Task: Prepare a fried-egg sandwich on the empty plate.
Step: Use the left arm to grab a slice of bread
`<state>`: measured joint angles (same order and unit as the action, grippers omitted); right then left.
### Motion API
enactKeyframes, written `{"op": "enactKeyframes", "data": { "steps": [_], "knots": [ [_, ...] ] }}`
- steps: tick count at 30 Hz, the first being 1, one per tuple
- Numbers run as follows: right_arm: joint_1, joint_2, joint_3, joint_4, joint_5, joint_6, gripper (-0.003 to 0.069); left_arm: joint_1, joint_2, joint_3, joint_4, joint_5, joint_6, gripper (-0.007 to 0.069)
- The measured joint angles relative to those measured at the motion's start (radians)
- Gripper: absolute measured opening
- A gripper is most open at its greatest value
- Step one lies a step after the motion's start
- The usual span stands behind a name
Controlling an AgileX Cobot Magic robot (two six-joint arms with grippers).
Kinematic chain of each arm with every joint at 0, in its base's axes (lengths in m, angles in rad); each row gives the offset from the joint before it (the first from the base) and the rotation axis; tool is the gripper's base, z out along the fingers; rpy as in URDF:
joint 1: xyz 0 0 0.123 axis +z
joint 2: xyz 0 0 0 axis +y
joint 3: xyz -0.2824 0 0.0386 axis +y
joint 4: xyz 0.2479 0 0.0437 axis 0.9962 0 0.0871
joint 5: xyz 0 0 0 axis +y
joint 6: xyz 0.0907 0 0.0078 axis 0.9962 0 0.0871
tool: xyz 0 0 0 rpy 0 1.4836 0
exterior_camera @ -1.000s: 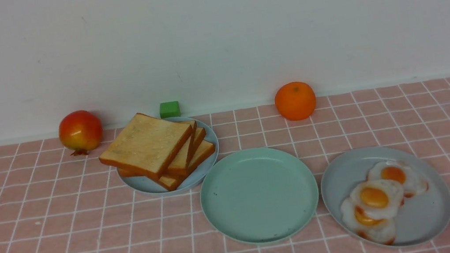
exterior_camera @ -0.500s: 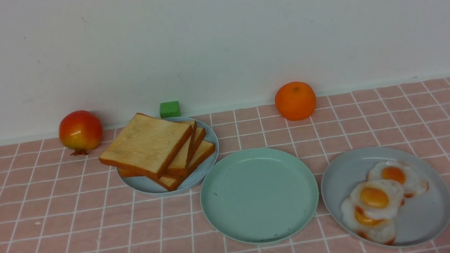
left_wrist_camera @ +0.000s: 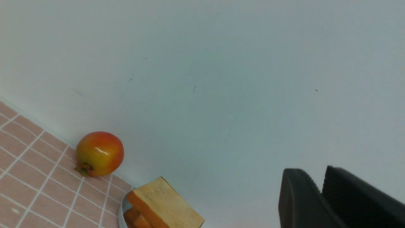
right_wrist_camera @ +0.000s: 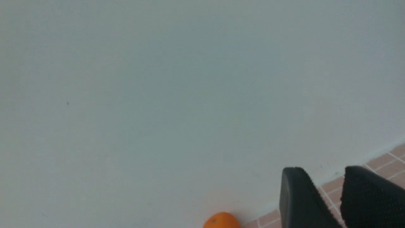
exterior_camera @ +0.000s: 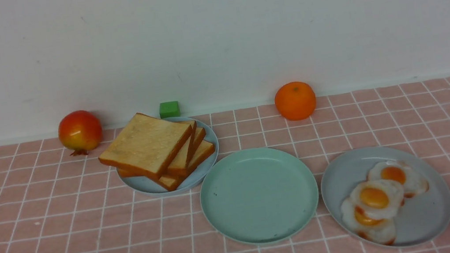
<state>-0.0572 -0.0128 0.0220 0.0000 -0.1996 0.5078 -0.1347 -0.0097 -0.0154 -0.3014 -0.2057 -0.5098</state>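
Tiled surface (exterior_camera: 69, 248); left gripper (left_wrist_camera: 310, 180), right gripper (right_wrist_camera: 321, 171): fingertips apart, unloaded; grip only top toast (exterior_camera: 147, 142) by overhanging left corner.

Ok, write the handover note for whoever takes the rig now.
Left gripper: slightly open, nothing held.
Right gripper: open, nothing held.
Mint-green plate: bare, in the middle.
Toast slices: stacked on the pale blue plate, left.
Fried eggs: on the grey-blue plate, right.
Done: no sandwich assembly.
Left: toast, egg, toast onto the mint-green plate.
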Motion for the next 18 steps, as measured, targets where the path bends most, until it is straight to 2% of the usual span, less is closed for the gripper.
{"op": "enactKeyframes", "data": {
  "steps": [3, 8, 11, 12, 15, 18],
  "knots": [
    [0.000, 0.000, -0.050, 0.000, 0.009, 0.043, 0.0239, 0.000, 0.000, -0.072, 0.023, 0.076, -0.001, 0.0163],
    [0.000, 0.052, -0.303, -0.046, 0.142, 0.086, 0.0239, 0.000, 0.085, -0.279, 0.082, 0.206, 0.000, 0.0168],
    [0.000, 0.163, -0.518, -0.102, 0.306, 0.090, 0.0239, 0.000, 0.252, -0.470, 0.123, 0.325, 0.000, 0.0168],
    [0.000, 0.177, -0.531, -0.104, 0.317, 0.090, 0.0239, 0.000, 0.262, -0.470, 0.123, 0.325, 0.000, 0.0168],
    [0.000, 0.301, -0.727, -0.116, 0.536, 0.070, 0.0239, 0.000, 0.425, -0.696, 0.155, 0.521, 0.010, 0.0168],
    [0.000, 0.421, -0.830, -0.119, 0.707, -0.011, 0.0239, 0.000, 0.582, -0.852, 0.178, 0.695, 0.044, 0.0168]
  ]
}}
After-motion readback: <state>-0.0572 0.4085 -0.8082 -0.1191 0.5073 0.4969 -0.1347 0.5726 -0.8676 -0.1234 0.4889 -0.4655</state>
